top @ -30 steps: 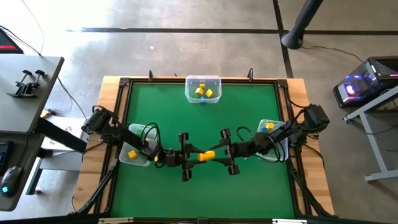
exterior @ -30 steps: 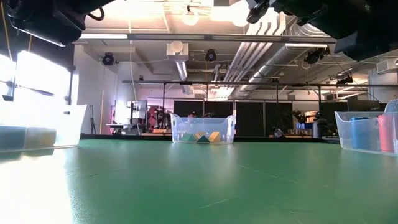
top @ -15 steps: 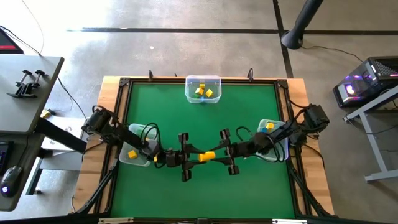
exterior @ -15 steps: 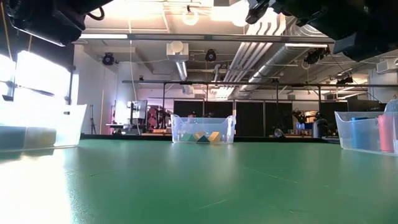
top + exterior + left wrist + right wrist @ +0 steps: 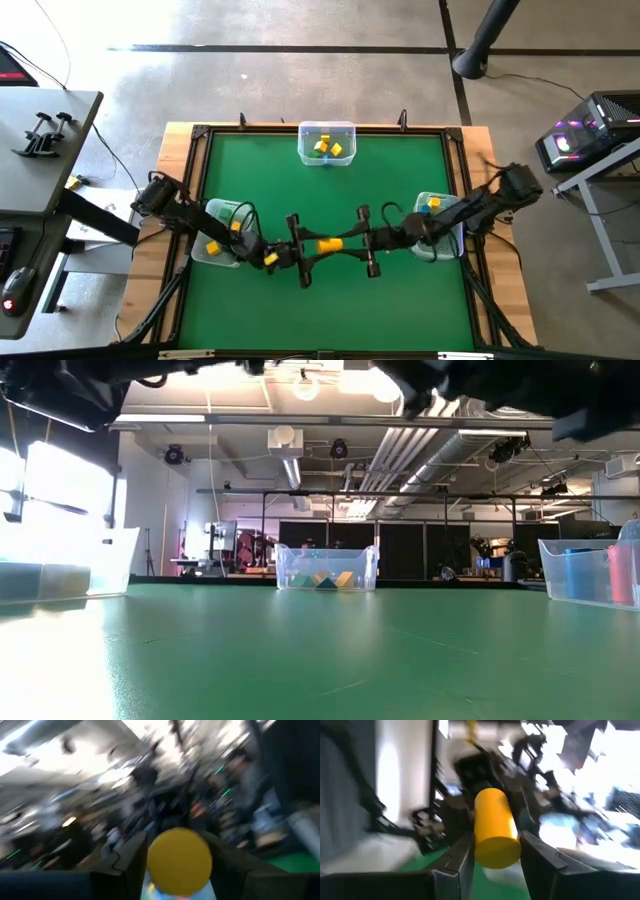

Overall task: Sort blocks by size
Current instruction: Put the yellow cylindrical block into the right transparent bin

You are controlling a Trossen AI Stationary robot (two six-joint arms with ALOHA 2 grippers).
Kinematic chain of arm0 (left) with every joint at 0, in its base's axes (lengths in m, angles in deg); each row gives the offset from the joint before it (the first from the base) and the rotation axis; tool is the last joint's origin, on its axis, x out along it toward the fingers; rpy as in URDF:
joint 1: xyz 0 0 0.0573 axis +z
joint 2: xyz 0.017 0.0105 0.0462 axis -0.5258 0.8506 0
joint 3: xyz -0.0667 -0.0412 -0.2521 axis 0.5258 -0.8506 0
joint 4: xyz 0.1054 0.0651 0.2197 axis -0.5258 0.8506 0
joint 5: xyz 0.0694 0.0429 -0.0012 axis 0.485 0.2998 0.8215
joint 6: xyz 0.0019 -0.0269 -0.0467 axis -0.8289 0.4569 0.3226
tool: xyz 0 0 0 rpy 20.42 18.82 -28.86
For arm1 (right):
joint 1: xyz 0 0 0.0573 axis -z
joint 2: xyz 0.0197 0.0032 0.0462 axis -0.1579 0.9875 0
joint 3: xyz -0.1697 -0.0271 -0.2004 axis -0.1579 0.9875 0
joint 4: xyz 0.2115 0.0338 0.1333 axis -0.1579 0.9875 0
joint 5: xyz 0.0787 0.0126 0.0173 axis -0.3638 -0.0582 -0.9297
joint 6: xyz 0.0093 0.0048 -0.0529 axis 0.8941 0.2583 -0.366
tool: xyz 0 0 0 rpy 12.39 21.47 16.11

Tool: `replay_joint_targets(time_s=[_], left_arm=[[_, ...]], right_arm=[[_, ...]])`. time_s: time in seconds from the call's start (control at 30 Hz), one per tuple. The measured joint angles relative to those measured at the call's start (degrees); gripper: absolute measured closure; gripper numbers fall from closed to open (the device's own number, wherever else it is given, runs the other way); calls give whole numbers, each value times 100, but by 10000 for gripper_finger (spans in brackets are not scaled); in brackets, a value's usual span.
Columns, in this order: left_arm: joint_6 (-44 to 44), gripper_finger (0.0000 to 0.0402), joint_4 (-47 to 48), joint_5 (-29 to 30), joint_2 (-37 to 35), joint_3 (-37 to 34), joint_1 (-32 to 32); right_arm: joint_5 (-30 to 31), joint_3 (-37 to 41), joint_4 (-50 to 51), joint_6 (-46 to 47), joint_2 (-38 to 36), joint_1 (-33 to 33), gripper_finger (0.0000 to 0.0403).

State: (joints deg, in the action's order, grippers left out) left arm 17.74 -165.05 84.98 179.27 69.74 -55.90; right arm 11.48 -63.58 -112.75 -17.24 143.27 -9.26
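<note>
mid-frame handover of yellow cylinder (image 5: pixel 330 244) above counter (image 5: pixel 330 200): my right fingers (image 5: pixel 352 245) pinch it; left fingers (image 5: pixel 305 250) loosening, contact unclear; withdraw left straight, slowly

Green table mat (image 5: pixel 330 300) framed in pale wood, three clear plastic bins on it: one at the far edge centre (image 5: pixel 327 130), one on the left side (image 5: pixel 222 210), one on the right (image 5: pixel 440 205). Grey concrete floor (image 5: pixel 250 80) all round. Grey desk (image 5: pixel 40 150) off to the left with a black clamp (image 5: pixel 42 133) on top. Computer tower (image 5: pixel 590 125) glowing purple off to the right.
</note>
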Motion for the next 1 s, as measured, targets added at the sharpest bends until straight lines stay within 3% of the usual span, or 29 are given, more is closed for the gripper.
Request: replay_joint_targets(time_s=[0.13,0.23,0.37,0.47,0.6,0.73,0.9,1.0], left_arm=[[-154,206,405,1404,0,-1,-183],[-174,193,647,2165,0,-1,-286],[-77,189,941,2406,0,-1,-348],[31,189,1155,2402,0,-1,-354],[202,188,1303,2392,0,-1,-289],[398,188,1405,2380,0,-1,-239],[663,188,1693,2372,0,-1,-239],[737,188,1815,2363,0,-1,-241]], right_arm=[[1266,35,2042,-31,-1007,-234,278],[2078,-114,4287,379,-1943,-414,278],[2826,-981,8340,1977,-2925,-651,278],[2954,-2091,11197,3351,-3112,-823,278],[2519,-3569,14306,4772,-2833,-818,278],[1584,-4348,16294,5374,-2472,-447,278],[197,-4210,16056,4800,-2365,76,278],[-79,-3997,16337,4741,-2229,341,278]])
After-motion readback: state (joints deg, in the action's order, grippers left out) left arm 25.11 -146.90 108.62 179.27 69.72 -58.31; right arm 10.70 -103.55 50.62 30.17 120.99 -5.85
